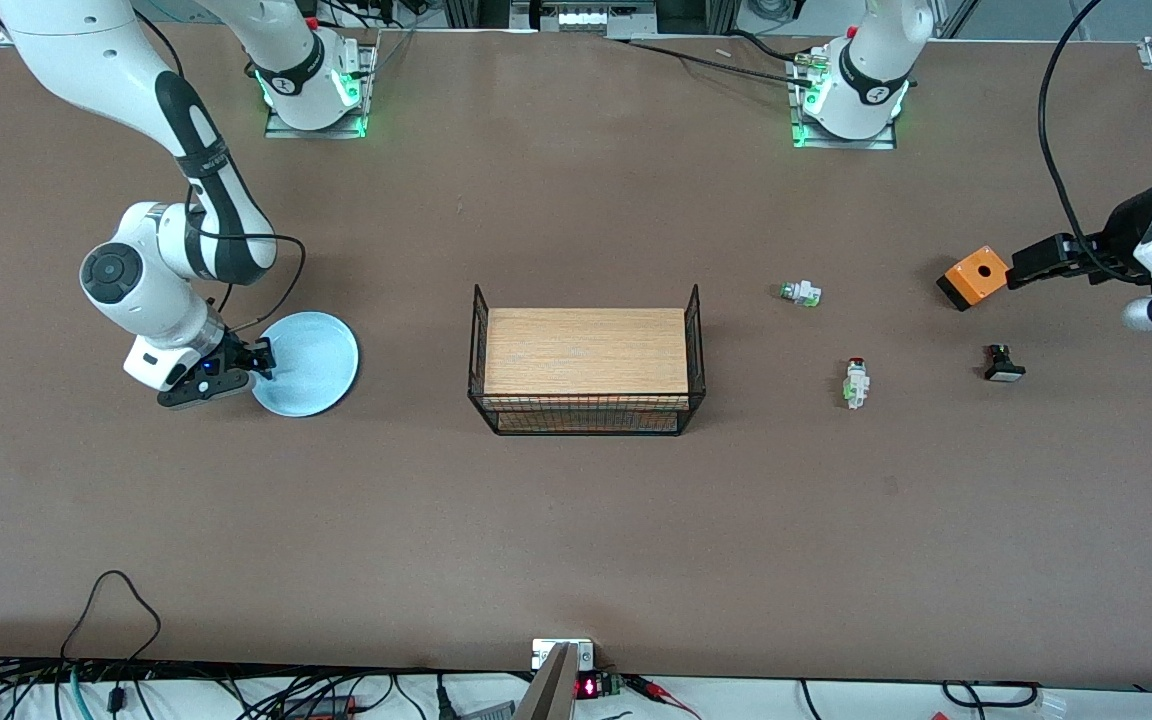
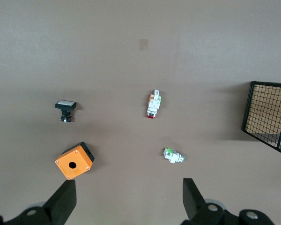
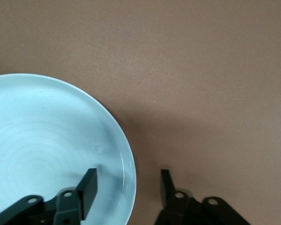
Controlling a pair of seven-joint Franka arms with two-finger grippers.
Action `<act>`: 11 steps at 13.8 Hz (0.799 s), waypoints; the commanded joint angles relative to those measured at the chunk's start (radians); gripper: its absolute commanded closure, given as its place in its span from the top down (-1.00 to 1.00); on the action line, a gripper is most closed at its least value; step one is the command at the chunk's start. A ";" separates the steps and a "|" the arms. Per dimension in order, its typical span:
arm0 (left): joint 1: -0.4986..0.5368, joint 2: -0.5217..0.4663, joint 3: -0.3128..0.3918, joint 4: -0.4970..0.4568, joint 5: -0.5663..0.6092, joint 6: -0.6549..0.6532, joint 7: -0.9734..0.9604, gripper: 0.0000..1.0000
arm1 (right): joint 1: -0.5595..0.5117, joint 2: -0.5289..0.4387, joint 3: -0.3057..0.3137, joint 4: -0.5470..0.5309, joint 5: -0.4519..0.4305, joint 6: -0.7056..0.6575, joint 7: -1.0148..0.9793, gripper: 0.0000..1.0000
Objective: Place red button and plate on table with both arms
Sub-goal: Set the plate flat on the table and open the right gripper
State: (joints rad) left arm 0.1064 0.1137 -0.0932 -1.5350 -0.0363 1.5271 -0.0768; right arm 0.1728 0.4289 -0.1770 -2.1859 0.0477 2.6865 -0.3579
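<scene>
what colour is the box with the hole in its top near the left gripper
Orange on top with a black base; the box shows best in the left wrist view.

We see a wood-topped black wire basket (image 1: 586, 372) mid-table. Toward the left arm's end lie four small parts — two white switches, an orange box (image 1: 973, 277), a black white-faced button (image 1: 1003, 364).

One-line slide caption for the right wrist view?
Right gripper open astride the rim of the pale blue plate, which lies flat on the brown table.
</scene>
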 commanded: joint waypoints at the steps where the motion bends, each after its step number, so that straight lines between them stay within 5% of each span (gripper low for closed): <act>1: -0.001 0.014 0.001 0.032 -0.007 -0.021 0.017 1.00 | -0.001 -0.004 0.025 0.009 0.020 0.009 -0.026 1.00; 8: -0.002 0.014 0.001 0.032 -0.007 -0.019 0.017 1.00 | 0.011 -0.045 0.050 0.012 0.018 -0.011 -0.029 1.00; 11: -0.002 0.015 0.001 0.032 -0.007 -0.019 0.017 1.00 | 0.011 -0.068 0.068 0.156 0.015 -0.210 -0.029 1.00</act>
State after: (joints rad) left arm 0.1062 0.1138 -0.0933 -1.5350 -0.0363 1.5271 -0.0768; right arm 0.1863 0.3924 -0.1171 -2.1193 0.0491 2.6148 -0.3635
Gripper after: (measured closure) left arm 0.000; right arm 0.000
